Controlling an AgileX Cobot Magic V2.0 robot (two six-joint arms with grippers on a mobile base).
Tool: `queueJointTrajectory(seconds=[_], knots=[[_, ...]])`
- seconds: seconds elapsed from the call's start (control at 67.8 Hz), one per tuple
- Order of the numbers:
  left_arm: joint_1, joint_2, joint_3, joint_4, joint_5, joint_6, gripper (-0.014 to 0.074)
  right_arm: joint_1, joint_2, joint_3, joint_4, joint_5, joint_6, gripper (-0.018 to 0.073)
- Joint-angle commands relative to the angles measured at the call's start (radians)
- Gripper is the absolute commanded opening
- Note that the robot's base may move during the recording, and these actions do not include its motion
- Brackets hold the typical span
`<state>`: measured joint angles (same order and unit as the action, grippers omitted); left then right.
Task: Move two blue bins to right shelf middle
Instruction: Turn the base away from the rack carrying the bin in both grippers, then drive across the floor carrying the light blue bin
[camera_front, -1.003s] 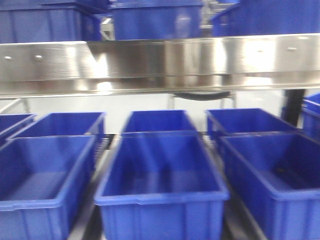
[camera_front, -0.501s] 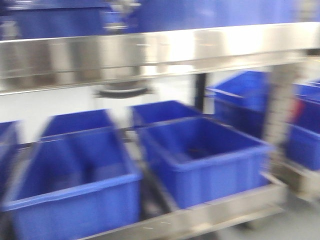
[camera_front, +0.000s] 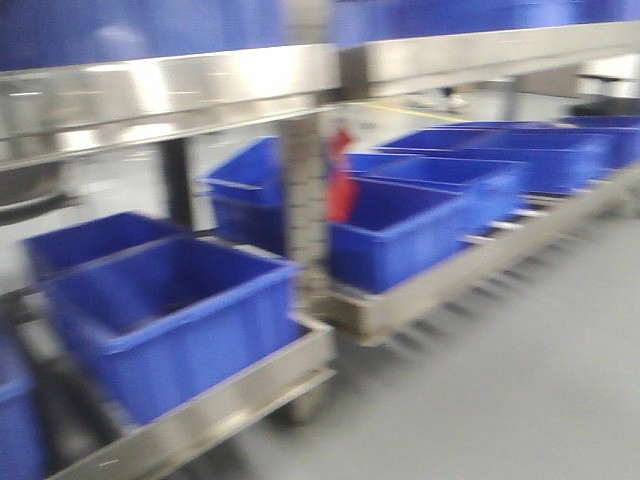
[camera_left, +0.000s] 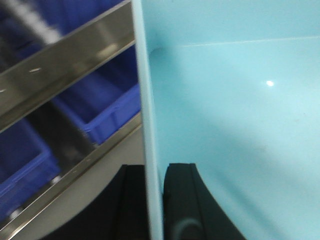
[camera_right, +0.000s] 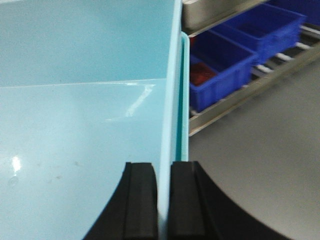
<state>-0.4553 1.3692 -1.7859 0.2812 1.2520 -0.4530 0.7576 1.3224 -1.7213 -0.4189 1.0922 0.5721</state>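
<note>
A pale sky-blue bin fills the left wrist view. My left gripper is shut on its thin side wall, one finger inside and one outside. The right wrist view shows the same pale bin interior, with my right gripper shut on its opposite wall. A second pale blue rim sits tight against the outside of that wall, as of a bin nested under it. Neither pale bin nor either gripper shows in the blurred front view. There, a shiny steel shelf lip runs across the right-hand rack.
Dark-blue bins stand on the near rack's lower level, and more on the right-hand rack. A steel upright post stands between them, with something red behind it. Grey floor lies at the lower right. A steel lip passes left of the held bin.
The front view has swung to the right. The near rack and its dark-blue bins slid left, and a second rack, the upright post and grey floor came into view.
</note>
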Motion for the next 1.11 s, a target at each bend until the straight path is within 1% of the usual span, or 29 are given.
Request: queueJointTrajectory(seconds=[0.0, 1.091], knots=[[-0.009, -0.016, -0.019, -0.066, -0.096, 0.000, -0.0111, 0.004, -0.007, -0.011, 0.022, -0.105, -0.006, -0.0162], [-0.009, -0.016, -0.019, -0.066, -0.096, 0.000, -0.0111, 0.004, -0.007, -0.011, 0.022, -0.105, -0.006, -0.0162]])
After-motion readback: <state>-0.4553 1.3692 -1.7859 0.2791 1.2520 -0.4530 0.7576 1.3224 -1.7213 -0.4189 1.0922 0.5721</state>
